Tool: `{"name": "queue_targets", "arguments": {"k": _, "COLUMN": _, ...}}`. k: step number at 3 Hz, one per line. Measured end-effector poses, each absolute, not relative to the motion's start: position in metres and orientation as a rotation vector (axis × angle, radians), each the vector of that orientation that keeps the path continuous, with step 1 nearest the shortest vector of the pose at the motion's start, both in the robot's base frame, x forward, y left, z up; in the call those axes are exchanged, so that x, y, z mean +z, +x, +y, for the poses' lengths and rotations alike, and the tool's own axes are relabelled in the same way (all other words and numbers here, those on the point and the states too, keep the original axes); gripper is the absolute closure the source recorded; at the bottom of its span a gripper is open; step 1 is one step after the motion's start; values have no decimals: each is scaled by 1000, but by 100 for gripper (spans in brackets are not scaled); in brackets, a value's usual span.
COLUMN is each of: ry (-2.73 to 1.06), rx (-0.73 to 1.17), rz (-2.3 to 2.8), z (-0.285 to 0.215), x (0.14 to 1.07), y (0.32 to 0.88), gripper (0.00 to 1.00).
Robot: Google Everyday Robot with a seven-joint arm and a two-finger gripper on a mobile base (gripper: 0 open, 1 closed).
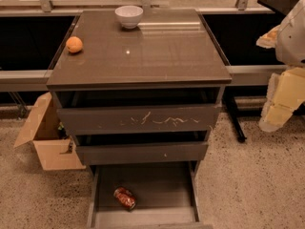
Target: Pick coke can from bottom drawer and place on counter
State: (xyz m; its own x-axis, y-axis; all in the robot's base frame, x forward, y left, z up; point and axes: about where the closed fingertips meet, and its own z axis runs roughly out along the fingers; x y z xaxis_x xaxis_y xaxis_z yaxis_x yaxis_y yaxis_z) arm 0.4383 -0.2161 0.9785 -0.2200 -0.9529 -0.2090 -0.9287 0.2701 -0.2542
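The coke can [125, 198] lies on its side in the open bottom drawer [162, 182], near the drawer's front left. The counter [143, 51] is the glossy dark top of the cabinet. My gripper [279, 106] hangs at the right edge of the view, beside the cabinet above the height of the counter. It is well above and to the right of the can and holds nothing that I can see.
An orange [74, 45] sits at the counter's left edge and a white bowl [128, 16] at its back. The two upper drawers [140, 119] stand slightly open. An open cardboard box [45, 137] lies on the floor to the left. A black table leg [236, 123] stands to the right.
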Motion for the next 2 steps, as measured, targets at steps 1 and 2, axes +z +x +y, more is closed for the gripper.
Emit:
{"name": "queue_targets", "arguments": {"k": 1, "ry": -1721, "rx": -98, "rz": 2219, "z": -214, "x": 974, "y": 440, "gripper": 0}}
{"name": "queue_targets", "arguments": {"k": 2, "ry": -1733, "rx": -30, "rz": 2187, "z": -201, "x": 942, "y": 448, "gripper": 0}}
